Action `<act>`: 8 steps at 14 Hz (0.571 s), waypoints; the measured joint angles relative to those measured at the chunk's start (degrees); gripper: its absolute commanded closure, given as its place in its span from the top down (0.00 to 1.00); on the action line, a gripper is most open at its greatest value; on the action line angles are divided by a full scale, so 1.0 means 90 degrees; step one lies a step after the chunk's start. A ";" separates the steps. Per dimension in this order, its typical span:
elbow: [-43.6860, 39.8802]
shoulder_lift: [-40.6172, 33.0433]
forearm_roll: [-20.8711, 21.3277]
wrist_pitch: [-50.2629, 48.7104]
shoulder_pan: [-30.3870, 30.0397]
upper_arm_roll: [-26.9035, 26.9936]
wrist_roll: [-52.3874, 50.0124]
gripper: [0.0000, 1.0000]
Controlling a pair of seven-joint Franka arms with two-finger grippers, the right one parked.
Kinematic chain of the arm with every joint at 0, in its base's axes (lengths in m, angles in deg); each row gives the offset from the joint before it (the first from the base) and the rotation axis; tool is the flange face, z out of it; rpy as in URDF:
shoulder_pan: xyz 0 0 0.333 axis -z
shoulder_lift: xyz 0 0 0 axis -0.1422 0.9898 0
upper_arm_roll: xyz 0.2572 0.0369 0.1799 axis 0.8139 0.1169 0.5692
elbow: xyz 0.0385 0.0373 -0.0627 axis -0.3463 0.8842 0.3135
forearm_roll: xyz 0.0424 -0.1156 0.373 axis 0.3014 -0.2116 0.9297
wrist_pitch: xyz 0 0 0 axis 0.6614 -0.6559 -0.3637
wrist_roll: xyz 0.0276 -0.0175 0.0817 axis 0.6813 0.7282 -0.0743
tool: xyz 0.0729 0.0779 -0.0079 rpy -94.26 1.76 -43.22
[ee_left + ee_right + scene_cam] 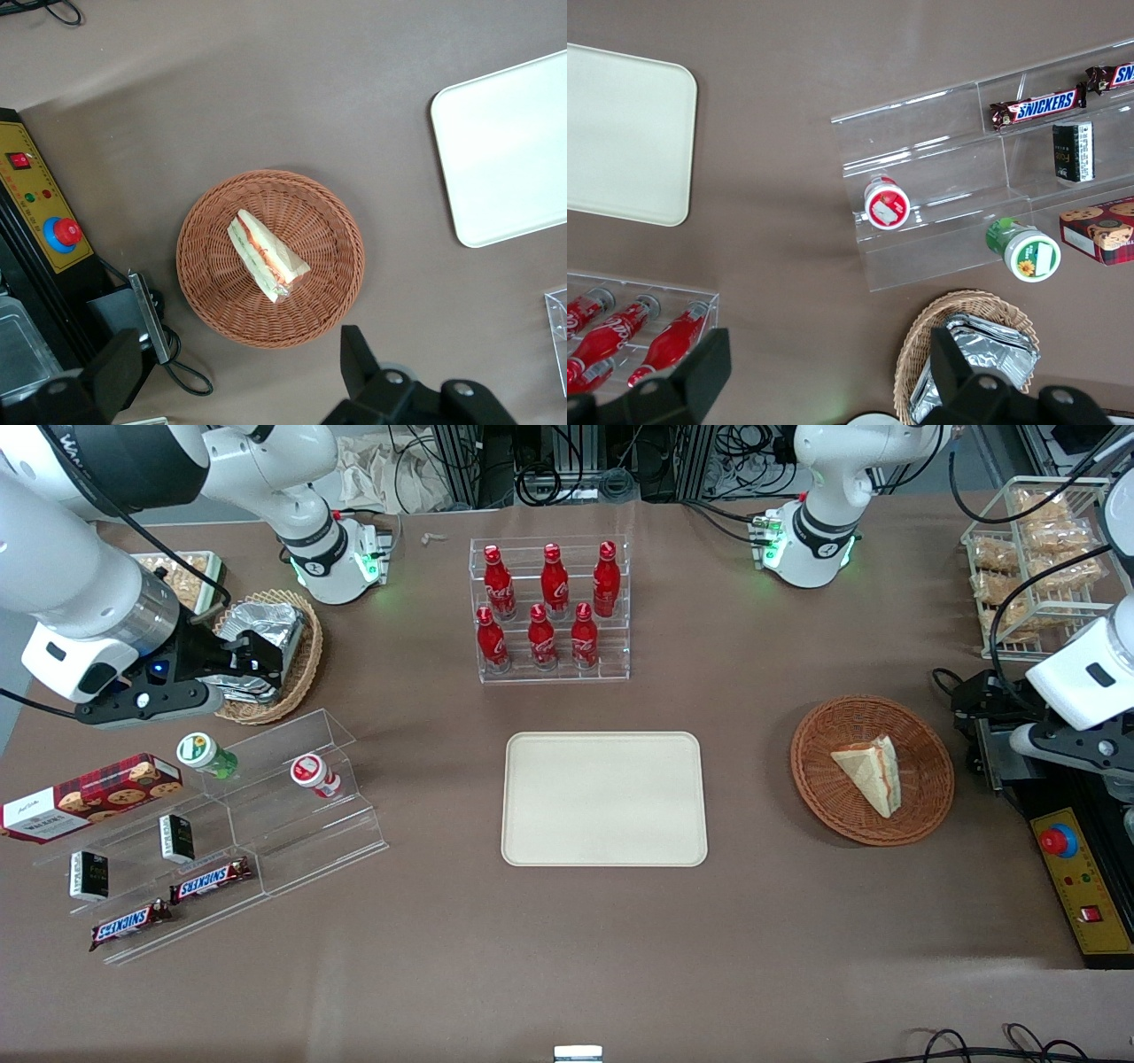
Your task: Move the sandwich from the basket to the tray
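Black fingertips (115,367) of the left arm's gripper (235,367) sit closest to the wrist camera, spread wide apart with nothing between them, hanging well above the table at the working arm's end. Directly under that gap lies the round reddish-brown woven wicker basket (270,257), and in its middle rests the triangular white-bread sandwich (266,254), standing on edge with its red and green filling stripe showing along the cut edge. From the front the gripper (1076,735) hovers just beside the basket (873,769), the sandwich (870,773) untouched inside it. Toward the table's middle waits the flat cream-beige rectangular tray (604,799), bare and near the basket. Farther out, a clear acrylic rack of red bottles (549,609) stands farther from the front camera than the tray, and a yellow control box with a red button (1081,881) sits near the gripper.

So the reach is the job now: come straight down over the wedge, turn the fingers to straddle its narrow thickness, not its long edge, and squeeze softly, since bread crushes easily
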 measured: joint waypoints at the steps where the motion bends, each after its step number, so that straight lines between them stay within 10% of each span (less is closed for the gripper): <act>1: 0.0000 0.0024 0.0002 0.0000 -0.0002 0.0000 -0.0068 1.00; 8: 0.0062 0.0114 0.0000 -0.0019 -0.0023 0.0004 -0.0188 1.00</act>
